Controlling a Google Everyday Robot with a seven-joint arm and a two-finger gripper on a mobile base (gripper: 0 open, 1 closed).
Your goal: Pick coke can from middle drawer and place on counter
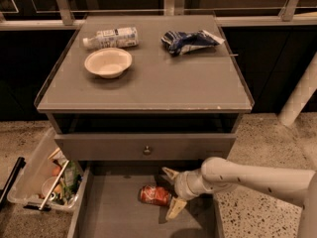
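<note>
The coke can [154, 195] lies on its side on the grey floor of the open middle drawer [114, 214], below the counter. My gripper [172, 191] reaches in from the right on a white arm and sits right beside the can's right end. Its two cream fingers [175, 208] are spread open, one behind the can and one in front, with nothing held. The counter [148, 81] is the flat grey cabinet top above.
On the counter stand a white bowl [108, 62], a white-labelled plastic bottle [111, 37] lying down and a blue snack bag [189, 40]. A closed drawer front with a round knob [146, 149] is above the open drawer. A clear bin of clutter [44, 175] sits on the floor at left.
</note>
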